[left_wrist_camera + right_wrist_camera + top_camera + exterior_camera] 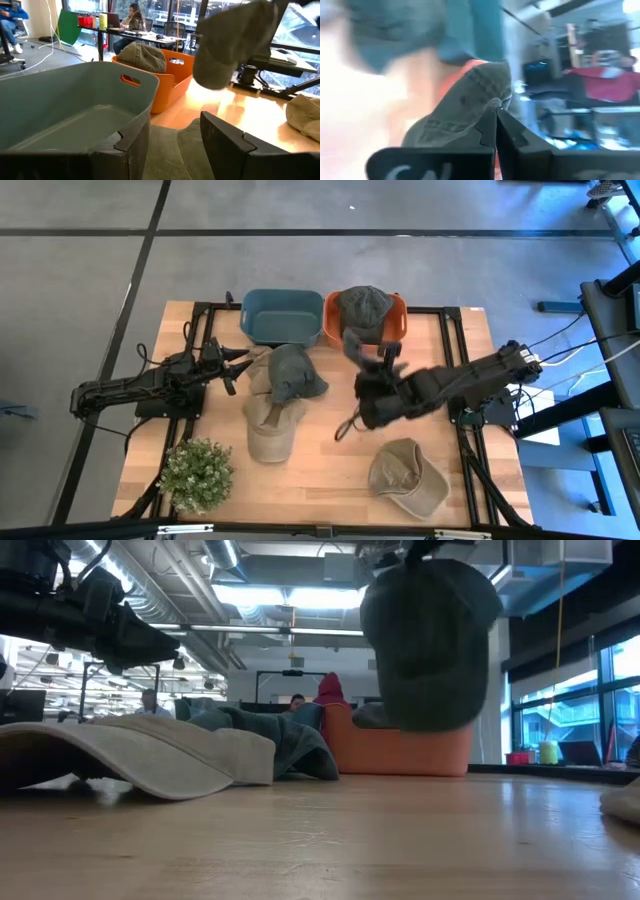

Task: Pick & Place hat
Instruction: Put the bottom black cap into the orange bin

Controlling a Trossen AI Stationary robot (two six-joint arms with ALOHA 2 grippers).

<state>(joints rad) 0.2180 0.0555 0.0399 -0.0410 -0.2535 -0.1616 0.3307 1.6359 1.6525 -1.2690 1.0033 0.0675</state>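
Note:
My right gripper (372, 368) is shut on a dark grey-green hat (430, 640), which hangs in the air near the orange bin (400, 320). The left wrist view also shows this hat (235, 40) aloft. Another grey-green hat (364, 304) lies inside the orange bin. My left gripper (238, 365) is open beside the blue bin (282, 317), over the edge of a dark green hat (292, 373) lying on the table. That hat partly overlaps a tan hat (270, 427). A second tan hat (408, 478) rests near the front right. My right gripper (495, 117) pinches a fold of the hat's cloth (487, 100) between its two shut fingers. The hat (430, 640) is lifted clear of the table and hangs below the fingers.
A potted plant (197, 473) stands at the near left corner. The blue bin (75, 110) looks empty in the left wrist view. Bare wood lies in the middle of the table (330, 470) between the tan hats. People sit at desks in the room beyond.

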